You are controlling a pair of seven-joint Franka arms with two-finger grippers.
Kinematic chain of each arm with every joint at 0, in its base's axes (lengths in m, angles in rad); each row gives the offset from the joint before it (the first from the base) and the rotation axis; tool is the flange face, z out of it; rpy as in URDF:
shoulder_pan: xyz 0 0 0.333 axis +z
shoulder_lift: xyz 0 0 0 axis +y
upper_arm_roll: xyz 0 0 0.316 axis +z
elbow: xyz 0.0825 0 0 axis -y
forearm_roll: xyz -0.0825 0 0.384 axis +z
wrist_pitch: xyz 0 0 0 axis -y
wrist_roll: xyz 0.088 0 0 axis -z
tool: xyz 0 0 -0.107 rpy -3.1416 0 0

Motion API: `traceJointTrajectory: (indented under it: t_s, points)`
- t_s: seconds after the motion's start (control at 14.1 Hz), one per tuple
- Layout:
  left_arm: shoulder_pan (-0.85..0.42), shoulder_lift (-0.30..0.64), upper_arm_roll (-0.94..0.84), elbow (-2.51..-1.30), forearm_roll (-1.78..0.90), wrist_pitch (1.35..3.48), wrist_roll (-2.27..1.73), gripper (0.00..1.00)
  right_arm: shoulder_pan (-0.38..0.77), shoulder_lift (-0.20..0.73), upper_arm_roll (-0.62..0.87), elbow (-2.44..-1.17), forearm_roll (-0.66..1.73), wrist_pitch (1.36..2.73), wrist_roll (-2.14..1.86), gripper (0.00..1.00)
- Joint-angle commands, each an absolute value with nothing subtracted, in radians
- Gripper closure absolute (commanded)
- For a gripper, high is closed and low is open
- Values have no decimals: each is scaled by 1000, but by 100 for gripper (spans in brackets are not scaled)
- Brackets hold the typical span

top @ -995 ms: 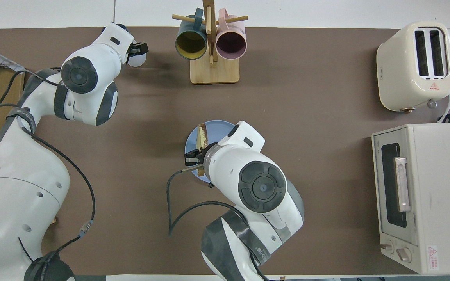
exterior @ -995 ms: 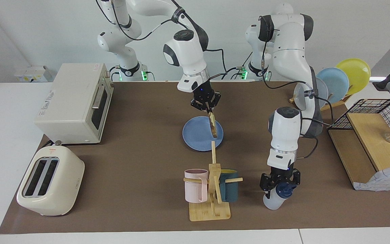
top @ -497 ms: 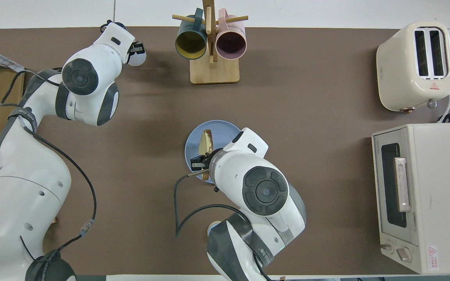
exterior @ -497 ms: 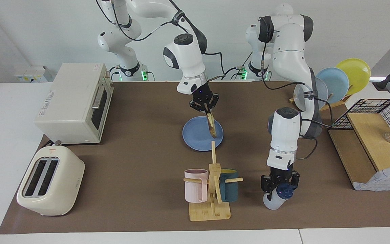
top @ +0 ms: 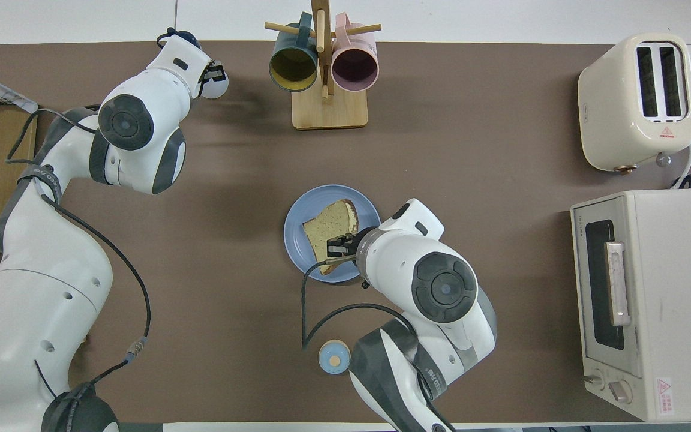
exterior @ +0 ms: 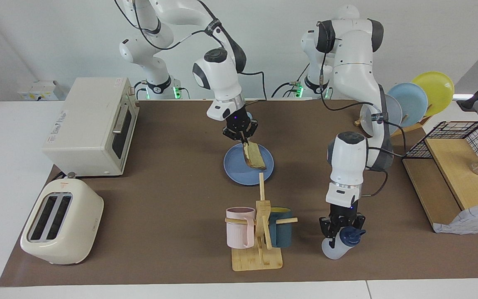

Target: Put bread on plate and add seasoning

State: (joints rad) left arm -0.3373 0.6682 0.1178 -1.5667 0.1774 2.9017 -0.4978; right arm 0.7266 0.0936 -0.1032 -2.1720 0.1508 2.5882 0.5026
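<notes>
The right gripper (exterior: 243, 139) pinches the toast slice (exterior: 254, 156), apparently tilted onto the blue plate (exterior: 235, 172) beneath; release low. The left gripper (exterior: 342, 232) is closing on the seasoning bottle (exterior: 339, 245).

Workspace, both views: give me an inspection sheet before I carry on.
Surface: brown mat on a white table.
Job's things: bread tilted, lower edge on the blue plate; seasoning bottle tilted beside the mug rack.
Clutter: mug rack with pink and teal mugs, toaster, toaster oven, small bell.
Grippers: right gripper shut on the bread; left gripper closing on the seasoning bottle.
Cables: arm cable looping over the plate's rim.
Surroundings: plate rack, wire basket.
</notes>
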Motion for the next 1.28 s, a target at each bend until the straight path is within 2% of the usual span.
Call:
traceJointTrajectory:
  t_s: [0.0, 0.07, 0.14, 0.21, 0.43, 0.71, 0.99, 1.21]
  points:
    - [-336, 553, 115, -1676, 186, 2899, -476, 100, 712, 63, -97, -2206, 169, 2606, 500, 100]
    - [-336, 511, 115, -1712, 184, 2899, -412, 100, 710, 63, -97, -2204, 169, 2605, 503, 96]
    - [-336, 470, 115, -1744, 183, 2889, -326, 100, 709, 64, -97, -2203, 169, 2606, 499, 63]
    - [-336, 421, 114, -1768, 183, 2837, -254, 100, 700, 66, -97, -2195, 169, 2597, 496, 1]
    - [-347, 309, 101, -1792, 181, 2638, -134, 100, 681, 67, -98, -2181, 169, 2563, 497, 0]
    - [-348, 135, 16, -1822, 125, 2264, 151, 100, 652, 68, -104, -2100, 169, 2524, 485, 0]
    - [-357, -41, 11, -1879, -37, 1926, 616, 100, 638, 121, -103, -1838, 173, 2226, 485, 0]
    - [-426, -135, 11, -1945, -48, 1797, 730, 100, 618, 114, -104, -1775, 402, 2151, 489, 0]
